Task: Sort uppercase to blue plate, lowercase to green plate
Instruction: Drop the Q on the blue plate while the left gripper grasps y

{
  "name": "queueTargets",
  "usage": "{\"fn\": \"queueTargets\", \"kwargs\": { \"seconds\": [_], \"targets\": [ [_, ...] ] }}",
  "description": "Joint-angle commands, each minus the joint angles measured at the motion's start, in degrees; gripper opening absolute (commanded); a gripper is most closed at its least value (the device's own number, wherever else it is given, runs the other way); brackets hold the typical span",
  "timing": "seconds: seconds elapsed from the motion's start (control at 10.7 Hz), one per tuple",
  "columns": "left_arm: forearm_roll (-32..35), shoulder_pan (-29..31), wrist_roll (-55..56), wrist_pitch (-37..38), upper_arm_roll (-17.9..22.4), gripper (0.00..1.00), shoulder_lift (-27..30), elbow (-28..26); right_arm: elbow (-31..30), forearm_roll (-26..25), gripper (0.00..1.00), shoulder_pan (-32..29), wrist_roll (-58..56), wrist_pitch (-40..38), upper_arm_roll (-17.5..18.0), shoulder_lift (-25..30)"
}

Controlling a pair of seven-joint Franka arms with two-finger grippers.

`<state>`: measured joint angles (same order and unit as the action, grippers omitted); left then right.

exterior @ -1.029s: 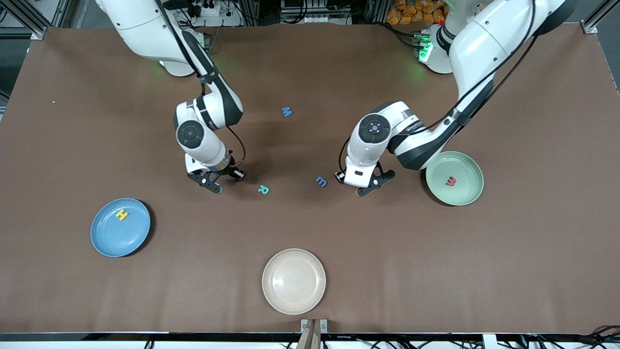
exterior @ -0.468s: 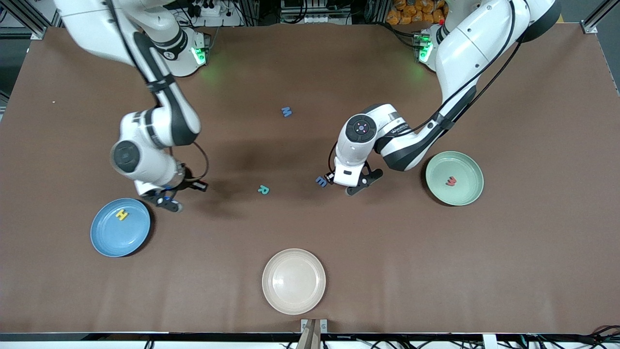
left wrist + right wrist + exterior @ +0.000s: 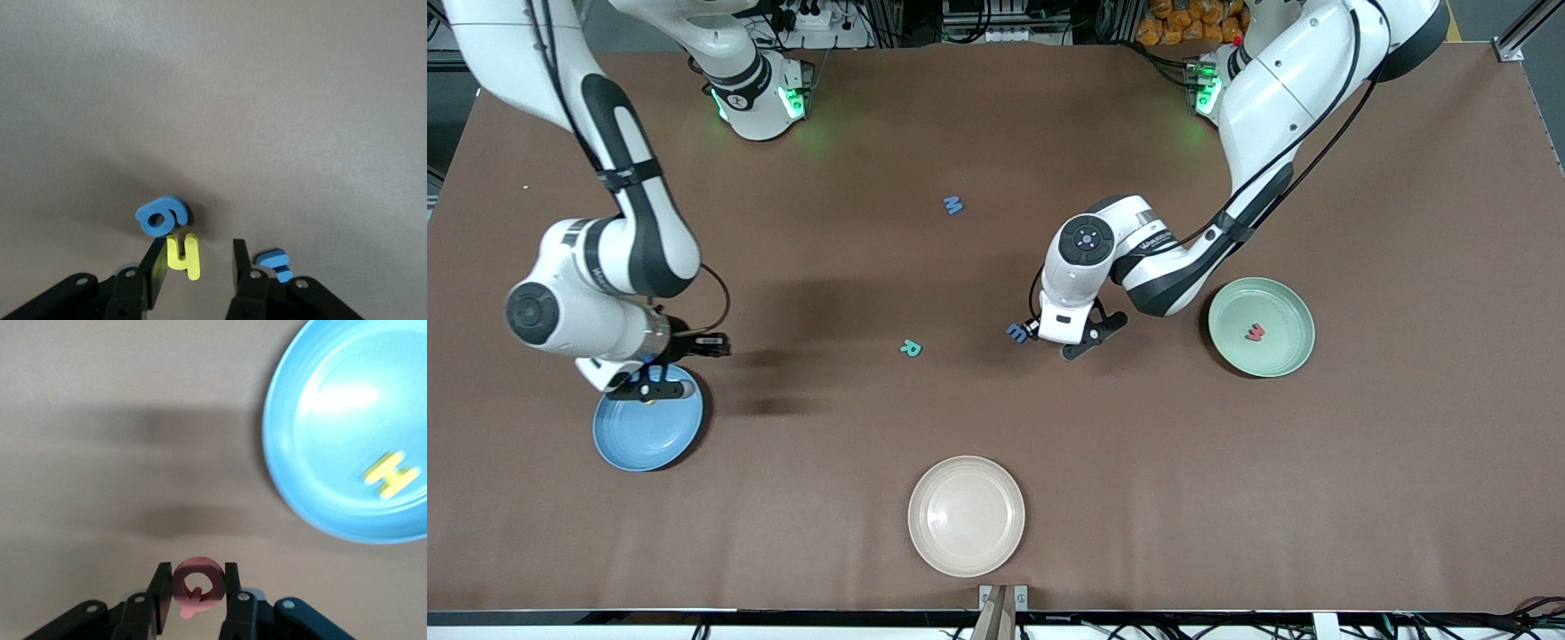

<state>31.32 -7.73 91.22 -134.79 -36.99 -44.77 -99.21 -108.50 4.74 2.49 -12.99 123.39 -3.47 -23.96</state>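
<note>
Three plates to log on brown table (image 3: 1360, 498), clock read from front camera. Found blue plate (image 3: 645, 436) at 8 o'clock, green plate (image 3: 1285, 351) at 3 o'clock, cream plate (image 3: 966, 516) at 6 o'clock.

Spotted right gripper (image 3: 654, 388) in the air over blue plate's rim at the plate's 12 o'clock. Saw its fingers clenched on red Q (image 3: 197, 587). Saw yellow H (image 3: 390, 475) lying inside the blue plate.

Noted left gripper (image 3: 198, 270) down at table level near centre. Saw jaws parted, one finger either side of yellow h (image 3: 183, 255), not visibly pinching it. Noted blue g (image 3: 162, 215) just beside the h, past the fingertips. Noted blue m (image 3: 1016, 332) just outside one finger, toward the right arm's end.

Found red w (image 3: 1255, 332) lying in green plate. Marked teal R (image 3: 910, 348) on bare table at 9 o'clock from blue m. Marked blue M (image 3: 953, 205) well apart, at 12 o'clock from the R, farther from camera.
</note>
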Motion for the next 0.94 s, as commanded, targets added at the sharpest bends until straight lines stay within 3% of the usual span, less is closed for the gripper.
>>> {"fn": "queueTargets", "kwargs": {
  "seconds": [0.0,0.37,0.47,0.56,0.66,0.84],
  "targets": [
    [-0.2,-1.1,1.4,-0.5,0.8,0.47,-0.4,-0.5,3.8,-2.2,0.0,-2.9,-13.9,-1.3,0.8,-2.4],
    [-0.2,-4.6,1.5,-0.5,3.5,0.47,-1.0,-0.7,9.6,-2.2,0.02,-4.9,-27.4,-0.7,0.8,-5.6],
    [-0.2,-5.0,1.5,-0.5,4.1,0.47,-1.0,-0.7,11.2,-2.2,0.36,-5.6,-30.6,-0.6,0.8,-7.0],
    [-0.2,-5.1,1.5,-0.5,4.1,0.47,-1.0,-0.7,11.7,-2.2,0.8,-6.1,-33.0,0.3,0.8,-7.5],
    [-0.2,-5.1,1.5,-0.5,4.1,0.47,-1.0,-0.7,11.6,-2.0,1.0,-6.7,-33.5,0.3,0.9,-7.5],
    [-0.2,-5.1,1.4,-0.5,4.1,0.36,-1.0,-0.6,11.4,-1.9,1.0,-6.3,-32.9,-0.7,0.9,-7.5]
  ]
}}
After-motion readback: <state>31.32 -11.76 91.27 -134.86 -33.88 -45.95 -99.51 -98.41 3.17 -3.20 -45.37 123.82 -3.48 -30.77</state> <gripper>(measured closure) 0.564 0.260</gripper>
